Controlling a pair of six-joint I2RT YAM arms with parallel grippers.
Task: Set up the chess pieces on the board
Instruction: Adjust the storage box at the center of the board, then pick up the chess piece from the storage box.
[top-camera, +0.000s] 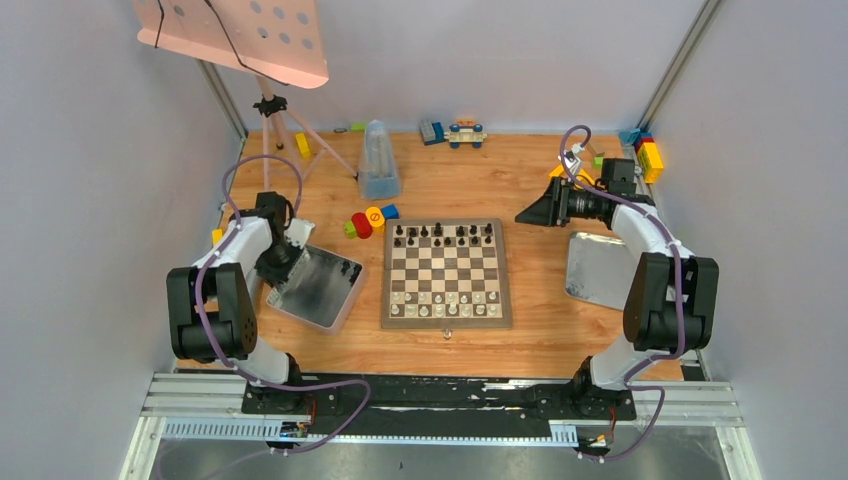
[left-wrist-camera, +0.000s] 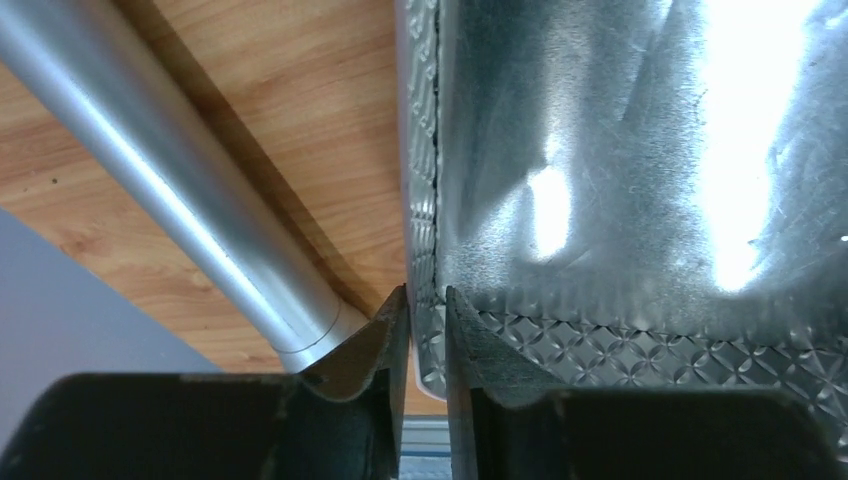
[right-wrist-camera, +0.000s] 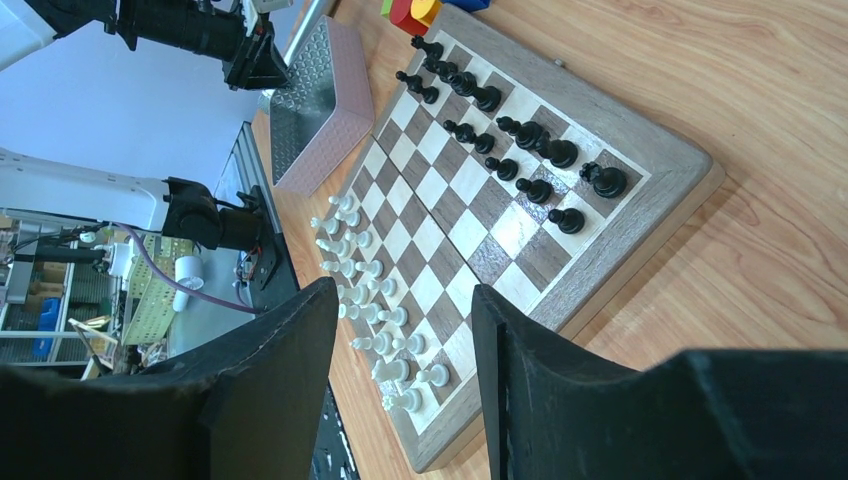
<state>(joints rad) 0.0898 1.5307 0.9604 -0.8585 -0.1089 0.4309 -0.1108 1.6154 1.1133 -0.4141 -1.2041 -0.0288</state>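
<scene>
Steadiness counts: left gripper (left-wrist-camera: 427, 300) opens astride the grey embossed metal tray's rim, right gripper (right-wrist-camera: 405, 300) gapes empty; move slowly.

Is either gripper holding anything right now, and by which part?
The left gripper holds nothing; its fingers are opening on either side of the metal tray's rim wall, with the tray flat on the table. The right gripper is open and empty.

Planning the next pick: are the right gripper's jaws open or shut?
Open: the right gripper shows a wide gap between its jaws, with nothing held.
</scene>
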